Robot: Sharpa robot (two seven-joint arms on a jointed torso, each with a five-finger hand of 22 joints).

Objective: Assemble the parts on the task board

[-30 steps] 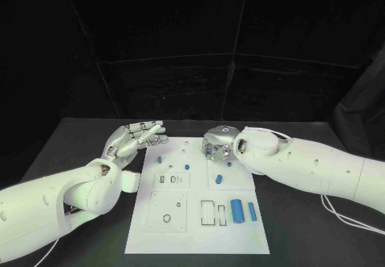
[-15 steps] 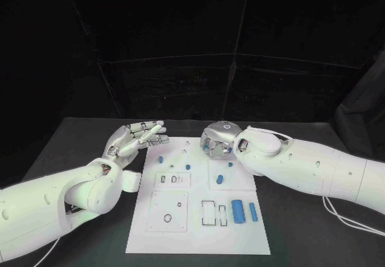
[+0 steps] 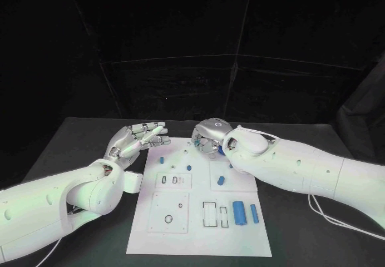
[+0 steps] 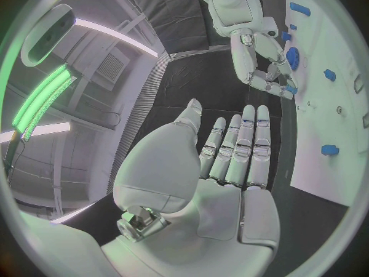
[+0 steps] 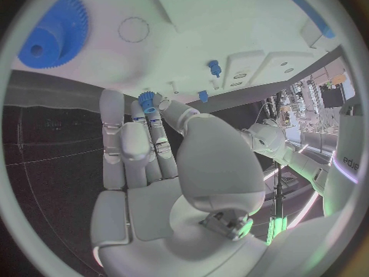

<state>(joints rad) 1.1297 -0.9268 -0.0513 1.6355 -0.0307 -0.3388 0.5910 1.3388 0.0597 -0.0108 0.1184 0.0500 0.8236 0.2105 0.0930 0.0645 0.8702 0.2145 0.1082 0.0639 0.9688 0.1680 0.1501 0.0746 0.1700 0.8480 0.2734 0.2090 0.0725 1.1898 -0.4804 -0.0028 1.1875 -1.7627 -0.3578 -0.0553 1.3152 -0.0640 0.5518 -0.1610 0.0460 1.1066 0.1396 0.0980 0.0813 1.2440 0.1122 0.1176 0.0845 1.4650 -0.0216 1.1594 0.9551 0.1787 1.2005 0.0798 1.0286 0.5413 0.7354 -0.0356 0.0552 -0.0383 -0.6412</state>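
The white task board [image 3: 201, 222] lies in the middle of the black table. My right hand [image 3: 207, 136] hovers over the board's far edge and pinches a small blue gear [image 5: 147, 100] between thumb and fingertips. A large blue gear [image 5: 54, 38] lies flat on the board close to that hand, and it is also seen as a blue disc [image 4: 293, 56] by the fingers. My left hand [image 3: 141, 139] stays open at the board's far left corner, fingers stretched out together and holding nothing. Small blue pegs [image 3: 188, 166] stand near the board's far left.
Two blue cylinders [image 3: 238, 210] [image 3: 253, 213] lie side by side on the board's near right. Another blue piece [image 3: 221, 179] sits mid-right. Rectangular recesses [image 3: 170, 211] mark the board's near left. Black table [image 3: 72, 150] surrounds the board.
My right hand has moved left toward the far edge, carrying the small gear. My left hand has barely shifted.
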